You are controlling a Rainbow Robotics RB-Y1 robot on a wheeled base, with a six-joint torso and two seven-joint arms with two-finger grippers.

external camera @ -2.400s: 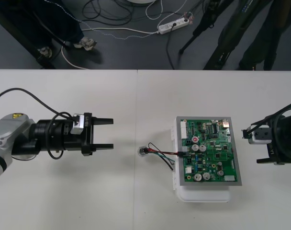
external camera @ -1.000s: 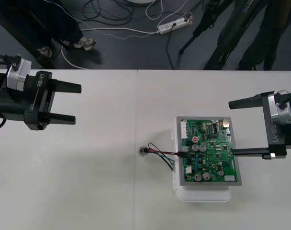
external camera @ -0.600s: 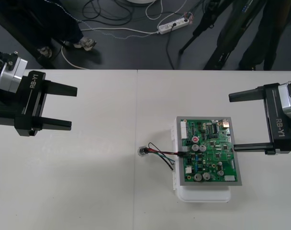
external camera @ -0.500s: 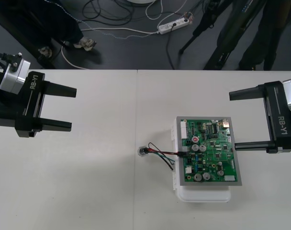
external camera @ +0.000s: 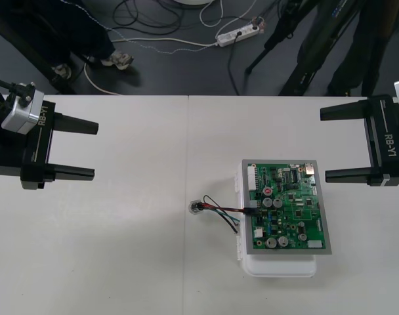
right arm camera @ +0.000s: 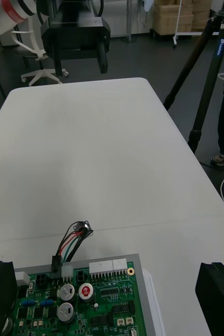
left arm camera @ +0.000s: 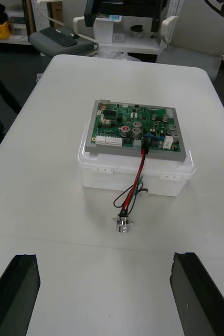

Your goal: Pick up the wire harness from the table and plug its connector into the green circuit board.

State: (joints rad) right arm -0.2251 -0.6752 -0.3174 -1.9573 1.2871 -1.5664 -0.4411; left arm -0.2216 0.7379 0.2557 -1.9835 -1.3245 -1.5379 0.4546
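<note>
The green circuit board (external camera: 288, 207) sits on its white base (external camera: 278, 266) right of the table's middle. The harness's black plug (external camera: 250, 210) is seated at the board's left edge. Its red, black and green wires (external camera: 220, 211) run left to the round metal socket (external camera: 197, 207), which lies on the table. The left wrist view shows the plug (left arm camera: 144, 148) standing in the board with the socket (left arm camera: 123, 224) in front of the base. My left gripper (external camera: 94, 150) hangs open far left of the harness. My right gripper (external camera: 323, 146) is open above the board's far right corner.
The table seam (external camera: 187, 164) runs front to back just left of the socket. Bare tabletop lies between my left gripper and the harness. In the right wrist view my left gripper (right arm camera: 75, 31) shows across the table, beyond the wires (right arm camera: 72, 239).
Both grippers have risen, and the left has drawn back toward its own side. The left has left the spot beside the socket. The harness and board have not moved.
</note>
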